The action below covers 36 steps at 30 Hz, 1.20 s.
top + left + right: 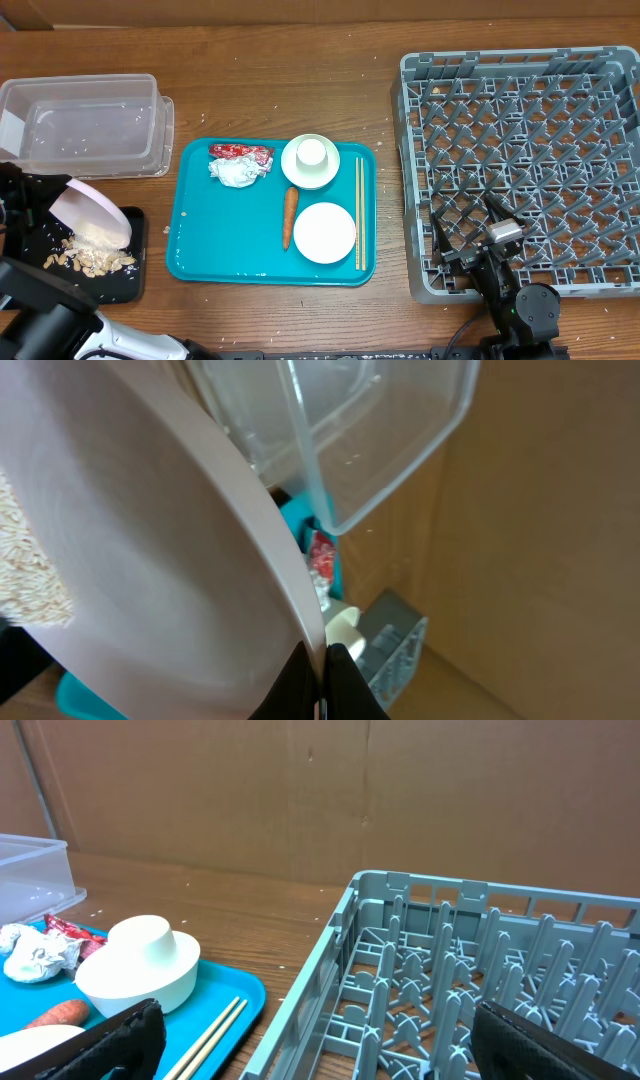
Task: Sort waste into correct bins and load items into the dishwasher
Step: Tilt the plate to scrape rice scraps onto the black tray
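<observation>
My left gripper [322, 680] is shut on the rim of a pink bowl [88, 212], tilted over the black bin [132, 262] at the left front. Oats spill from the bowl onto a pile [95, 256] in the bin. The bowl [150, 560] fills much of the left wrist view. The teal tray [220, 245] holds a red wrapper [240, 151], crumpled foil [236, 172], a carrot [289, 214], a white cup upside down on a white bowl [311, 160], a white plate [324, 232] and chopsticks [360, 212]. My right gripper [310, 1045] is open and empty at the grey dish rack's [520, 160] front left corner.
A clear plastic bin [85, 125] stands at the back left, beside the tray. The dish rack takes up the right side of the table. A cardboard wall stands behind the table.
</observation>
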Available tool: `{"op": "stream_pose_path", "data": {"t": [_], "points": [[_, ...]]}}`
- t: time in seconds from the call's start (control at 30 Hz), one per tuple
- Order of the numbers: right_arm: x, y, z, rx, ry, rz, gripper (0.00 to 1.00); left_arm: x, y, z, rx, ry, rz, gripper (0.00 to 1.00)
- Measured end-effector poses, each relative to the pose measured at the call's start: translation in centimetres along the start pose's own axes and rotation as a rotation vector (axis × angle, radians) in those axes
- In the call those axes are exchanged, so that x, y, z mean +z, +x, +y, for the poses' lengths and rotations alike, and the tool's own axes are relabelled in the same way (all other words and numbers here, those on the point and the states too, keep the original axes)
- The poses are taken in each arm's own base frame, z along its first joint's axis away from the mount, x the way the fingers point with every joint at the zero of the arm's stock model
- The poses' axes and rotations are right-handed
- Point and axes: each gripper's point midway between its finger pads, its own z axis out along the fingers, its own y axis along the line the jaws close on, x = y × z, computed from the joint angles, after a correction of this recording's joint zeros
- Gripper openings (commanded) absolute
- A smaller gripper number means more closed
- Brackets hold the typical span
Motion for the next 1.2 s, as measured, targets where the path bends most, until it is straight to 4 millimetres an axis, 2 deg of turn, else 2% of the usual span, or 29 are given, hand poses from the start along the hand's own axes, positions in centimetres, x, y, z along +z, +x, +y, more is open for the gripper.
{"op": "stream_pose_path", "data": {"t": [0.27, 0.4, 0.7, 0.83, 1.0, 1.2], "points": [[0.0, 0.0, 0.0, 0.0, 0.0, 0.0, 1.0, -2.9, -0.8, 0.9, -0.079, 0.104, -0.032, 0.04], [0.0, 0.0, 0.0, 0.001, 0.0, 0.0, 1.0, -4.1, -0.7, 0.2, -0.086, 0.197, -0.029, 0.04], [0.0, 0.0, 0.0, 0.0, 0.0, 0.0, 1.0, -5.0, -1.3, -0.8, -0.065, 0.289, -0.05, 0.04], [0.0, 0.0, 0.0, 0.0, 0.0, 0.0, 1.0, -5.7, -2.0, -1.8, 0.0, 0.357, -0.081, 0.04], [0.0, 0.0, 0.0, 0.0, 0.0, 0.0, 1.0, -6.4, -1.5, -2.8, -0.021, 0.438, -0.06, 0.04], [0.0, 0.0, 0.0, 0.0, 0.0, 0.0, 1.0, -6.6, -1.1, -3.1, -0.047, 0.457, -0.042, 0.04]]}}
